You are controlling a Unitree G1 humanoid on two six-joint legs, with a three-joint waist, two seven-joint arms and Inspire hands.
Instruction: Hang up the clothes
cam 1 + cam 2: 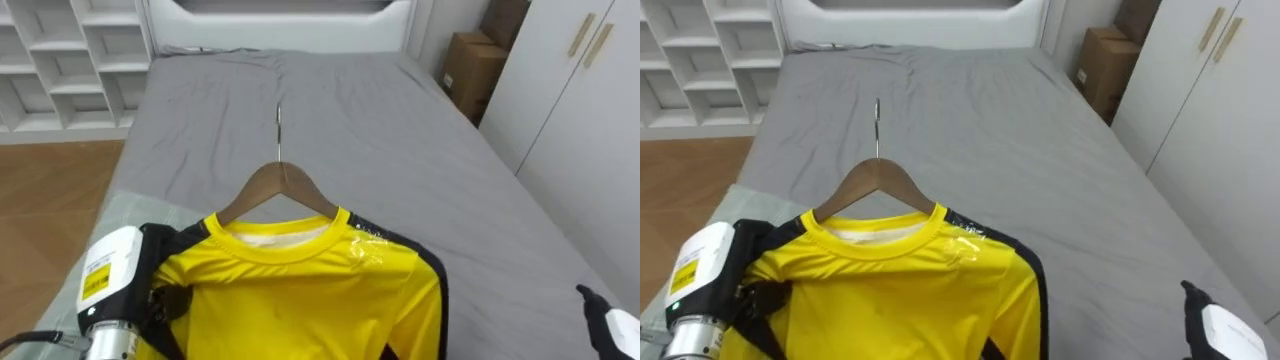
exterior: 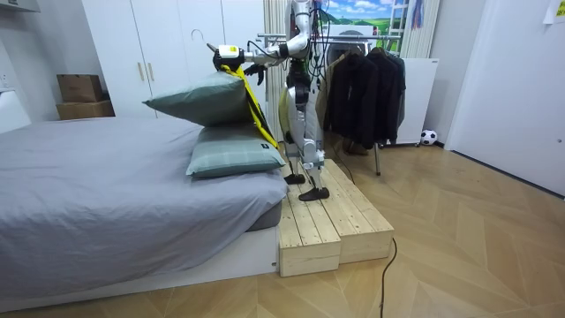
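The yellow shirt [image 1: 300,300] sits on a wooden hanger [image 1: 280,185] at the bottom centre of the eye views, held up over the grey bed [image 1: 400,130]; the hanger's metal hook points up the frame toward the far end of the bed. The left hand [image 1: 162,300] is at the lower left, its dark fingers closed on the shirt's shoulder, beside the black sleeve trim; the right hand [image 1: 612,326] shows at the lower right corner, apart from the shirt, and its fingers are open. White shelves [image 1: 60,60] fill the upper left; a box [image 1: 470,70] and a white wardrobe [image 1: 580,90] are at the upper right.

In the room view the robot stands on a wooden platform [image 2: 327,221] at the bed's end by two stacked pillows [image 2: 212,97]; the shirt hangs from its raised arm over the pillows; a rack [image 2: 362,79] of dark clothes stands just behind it, at the upper centre.
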